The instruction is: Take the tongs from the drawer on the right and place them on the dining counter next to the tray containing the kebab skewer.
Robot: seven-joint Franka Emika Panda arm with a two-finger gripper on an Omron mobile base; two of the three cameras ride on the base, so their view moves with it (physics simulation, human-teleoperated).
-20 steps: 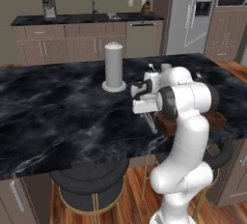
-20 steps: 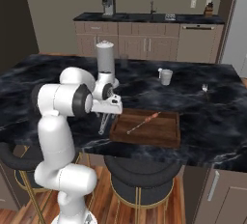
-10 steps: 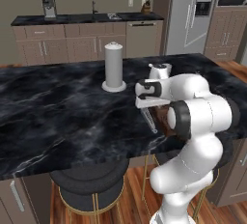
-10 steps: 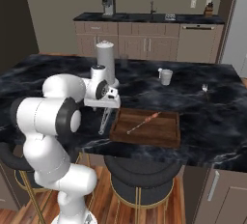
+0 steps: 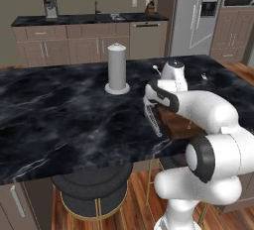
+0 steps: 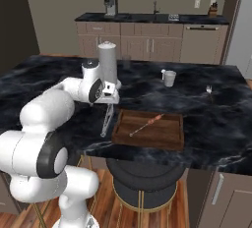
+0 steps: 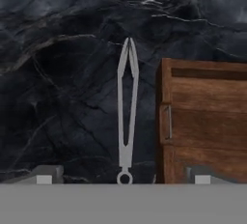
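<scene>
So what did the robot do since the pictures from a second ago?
The end effector has turned to line up over the tongs, jaws open, and the arm has swung toward the cameras. The tongs stayed flat on the dining counter beside the tray; the kebab skewer didn't move.

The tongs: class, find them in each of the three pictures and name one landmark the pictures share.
Left base view: the tongs lie on the dining counter, just left of the tray.
Right base view: right of the arm, beside the tray's left end.
Hand view: centre, lying lengthwise, apart from the tray's edge.
Shared landmark: the tray.
</scene>
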